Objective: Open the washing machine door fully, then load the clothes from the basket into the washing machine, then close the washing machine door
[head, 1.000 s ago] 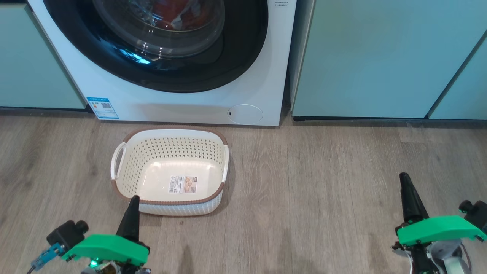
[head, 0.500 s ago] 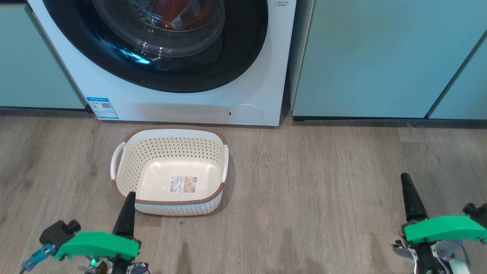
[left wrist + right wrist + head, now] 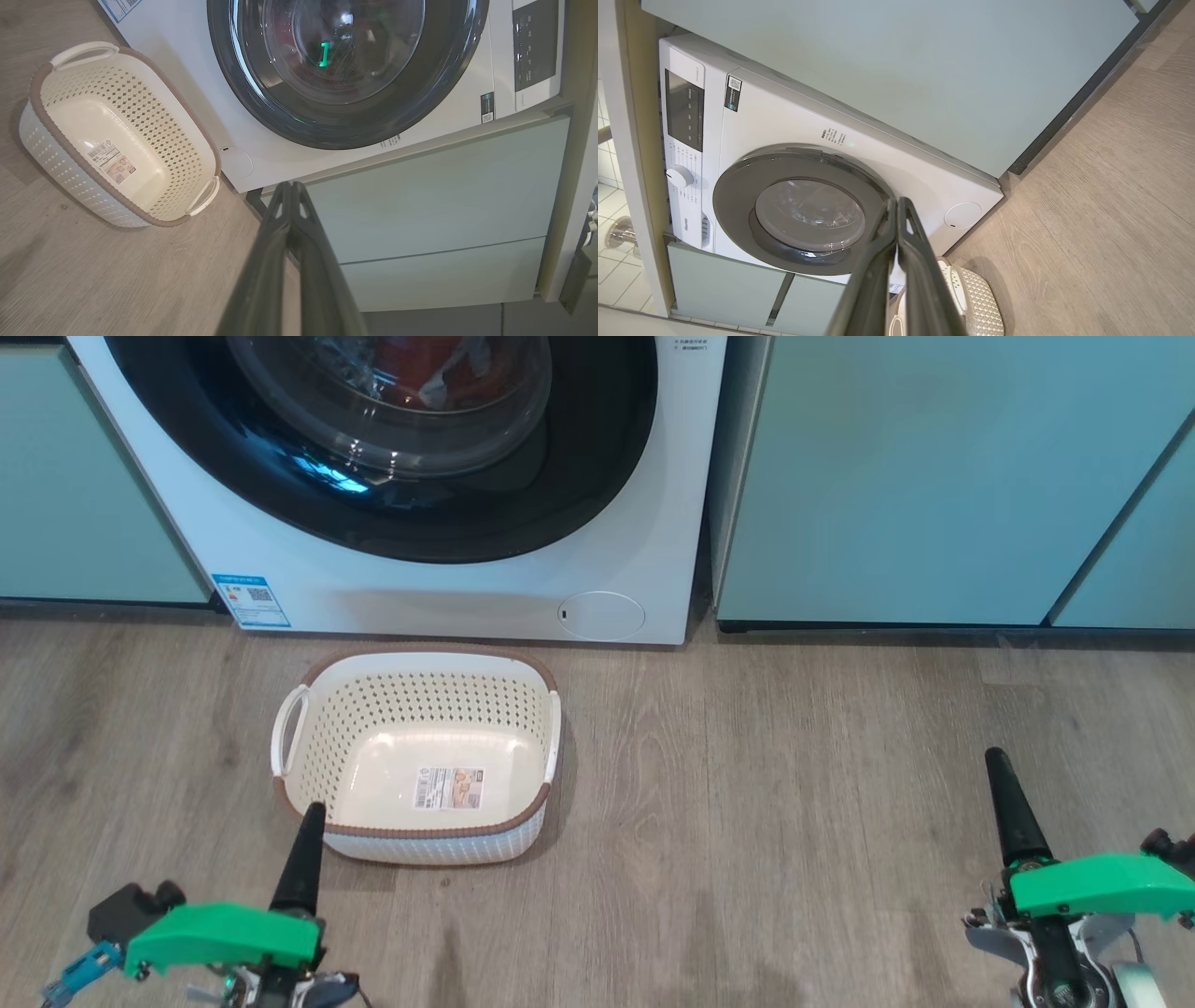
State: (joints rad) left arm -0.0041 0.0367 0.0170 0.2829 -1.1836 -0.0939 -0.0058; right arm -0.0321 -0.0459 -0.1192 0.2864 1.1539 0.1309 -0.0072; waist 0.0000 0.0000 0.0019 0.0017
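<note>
The washing machine (image 3: 467, 593) stands against the wall with the washing machine door (image 3: 588, 476) shut flat against its front. Red and white clothes (image 3: 415, 369) show behind the glass porthole. On the floor in front of it sits the basket (image 3: 420, 658), with nothing but its paper label inside. My left gripper (image 3: 311, 810) is shut, its tip over the basket's near left corner in the head view. My right gripper (image 3: 995, 756) is shut over bare floor, far right of the basket. The left wrist view shows the shut left gripper (image 3: 290, 185), the basket (image 3: 39, 81) and the door (image 3: 261, 112). The right wrist view has the shut right gripper (image 3: 896, 201) before the door (image 3: 733, 200).
Pale teal cabinets (image 3: 934, 476) flank the washer on both sides. Wood-look floor (image 3: 794, 803) spreads between the basket and my right gripper. A round filter cover (image 3: 602, 615) sits low on the washer's front.
My left gripper has shifted left and slightly forward, its tip still at the basket's near left corner. The right gripper has shifted slightly right. Basket and door have not moved.
</note>
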